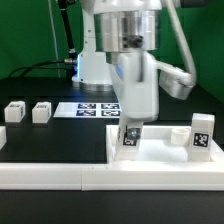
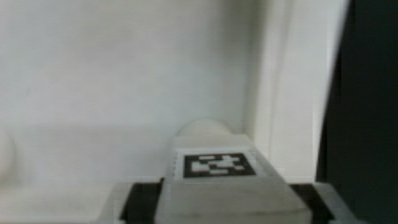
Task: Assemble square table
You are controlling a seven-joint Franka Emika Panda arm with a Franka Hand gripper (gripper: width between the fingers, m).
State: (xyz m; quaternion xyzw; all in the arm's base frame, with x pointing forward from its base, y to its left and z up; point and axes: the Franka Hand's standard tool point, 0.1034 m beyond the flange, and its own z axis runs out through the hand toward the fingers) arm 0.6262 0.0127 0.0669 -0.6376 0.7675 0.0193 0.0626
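The square tabletop (image 1: pixel 165 150) is a white slab with a raised rim, lying flat on the exterior view's right. My gripper (image 1: pixel 131 127) is shut on a stubby white leg (image 1: pixel 130 143) and holds it upright at the slab's near-left part; I cannot tell whether it touches. In the wrist view the leg (image 2: pixel 217 160) shows its marker tag between my fingers (image 2: pixel 143 200), over the slab (image 2: pixel 125 80) beside its rim (image 2: pixel 285 90). A second leg (image 1: pixel 203 135) stands on the slab's right side. Two more legs (image 1: pixel 15 112) (image 1: pixel 41 112) lie on the black table at the left.
The marker board (image 1: pixel 92 108) lies flat behind the slab, partly hidden by my arm. A long white rail (image 1: pixel 60 172) runs along the front edge and bends up at the far left. The robot base (image 1: pixel 95 60) and cables stand at the back.
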